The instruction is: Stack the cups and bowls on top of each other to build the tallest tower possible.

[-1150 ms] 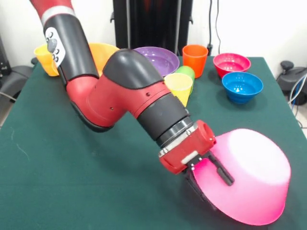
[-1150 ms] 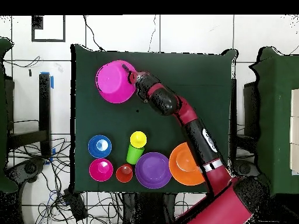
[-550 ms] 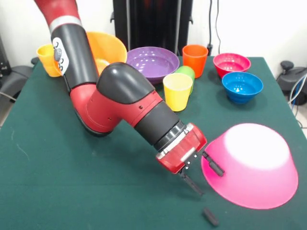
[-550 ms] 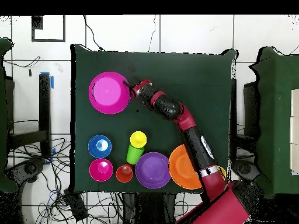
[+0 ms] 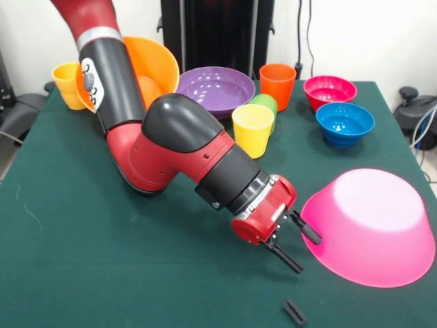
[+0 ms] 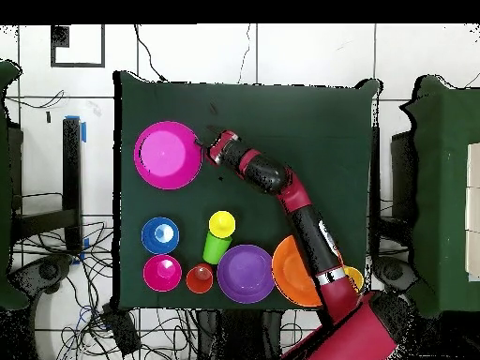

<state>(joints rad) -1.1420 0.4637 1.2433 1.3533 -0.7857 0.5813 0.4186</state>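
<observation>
One large glossy hot pink plastic bowl (image 5: 372, 225) lies upside down on the green tabletop (image 5: 102, 273), a broad base for a tower. The claw (image 5: 298, 247) hangs spread and empty just beside its rim. Other bowls and cups cluster well apart.

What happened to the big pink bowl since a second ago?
The gripper let go of the big pink bowl, which dropped from tilted to upside down, flat on the table. The gripper, open now, drew back a little. A small black piece now lies on the cloth. The other bowls and cups stayed put.
</observation>
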